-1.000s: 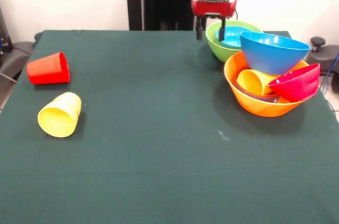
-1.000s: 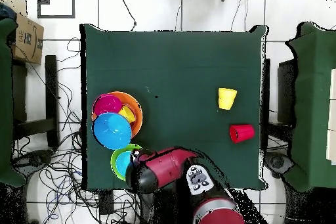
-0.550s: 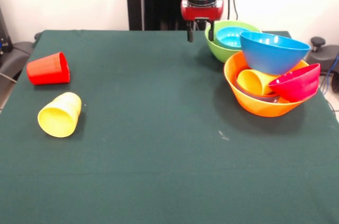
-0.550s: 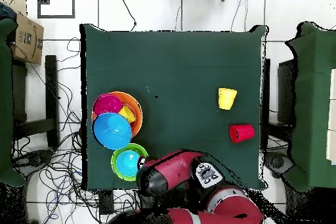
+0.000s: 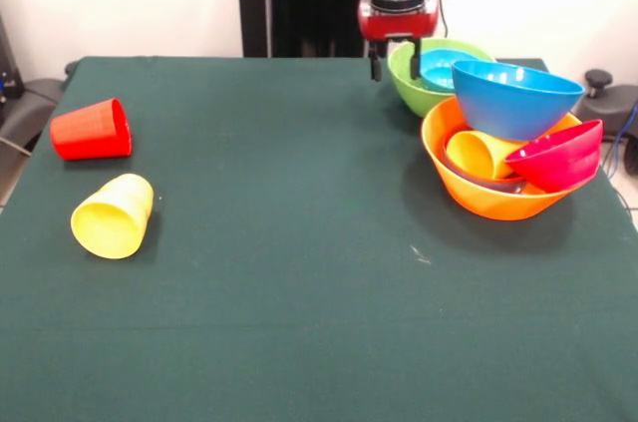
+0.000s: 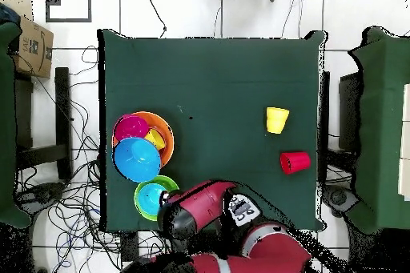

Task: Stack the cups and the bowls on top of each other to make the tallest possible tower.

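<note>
In the front view the gripper point(image 5: 396, 58) hangs at about 1 o'clock from the middle of the green surface point(image 5: 299, 272), just at the 9 o'clock rim of the lime green bowl point(image 5: 409, 88). Its two dark fingers point(image 5: 376, 65) point down with a clear gap between them, parted and holding nothing; one sits outside the bowl's rim, the other over its edge. A small light-blue bowl point(image 5: 436, 68) is nested inside the lime green one.

At about 5 o'clock from that pair stands the tower point(image 5: 508, 148): a large orange bowl point(image 5: 478, 198) holding a yellow-orange cup point(image 5: 477, 155) lying on its side, mouth toward the camera. A medium blue bowl point(image 5: 513, 98) rests tilted on the orange bowl's far rim, touching the lime green bowl's side, and a crimson bowl point(image 5: 560, 158) leans on the rim at 3 o'clock. A dark rim of another bowl shows under the cup, too hidden to tell more.

Well apart, at 9 o'clock on the surface, a red cup point(image 5: 92, 130) lies on its side, and a yellow cup point(image 5: 112, 215) lies on its side just at its 6 o'clock, mouth toward the camera.

In the overhead view the arm point(image 6: 200, 206) covers the gripper beside the lime green bowl.
</note>
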`<move>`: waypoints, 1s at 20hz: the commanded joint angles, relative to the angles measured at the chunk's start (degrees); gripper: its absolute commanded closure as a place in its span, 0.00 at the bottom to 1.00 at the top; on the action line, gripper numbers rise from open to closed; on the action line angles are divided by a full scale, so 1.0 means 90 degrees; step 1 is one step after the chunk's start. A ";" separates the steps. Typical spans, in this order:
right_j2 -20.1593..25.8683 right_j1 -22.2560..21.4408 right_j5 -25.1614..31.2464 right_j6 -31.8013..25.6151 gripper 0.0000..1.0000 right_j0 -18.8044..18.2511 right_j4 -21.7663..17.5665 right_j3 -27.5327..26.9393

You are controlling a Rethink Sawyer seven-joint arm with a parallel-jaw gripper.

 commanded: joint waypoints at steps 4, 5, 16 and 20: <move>0.0609 -0.0062 0.0466 -0.0030 0.00 0.0636 0.0174 -0.0248; 0.0576 -0.0043 0.0448 -0.0007 0.00 0.0673 0.0168 -0.0266; 0.0064 0.0419 0.0054 -0.0116 0.00 0.0571 -0.0389 -0.0456; -0.0092 0.0586 -0.0009 -0.0247 0.00 0.0413 -0.0633 -0.0560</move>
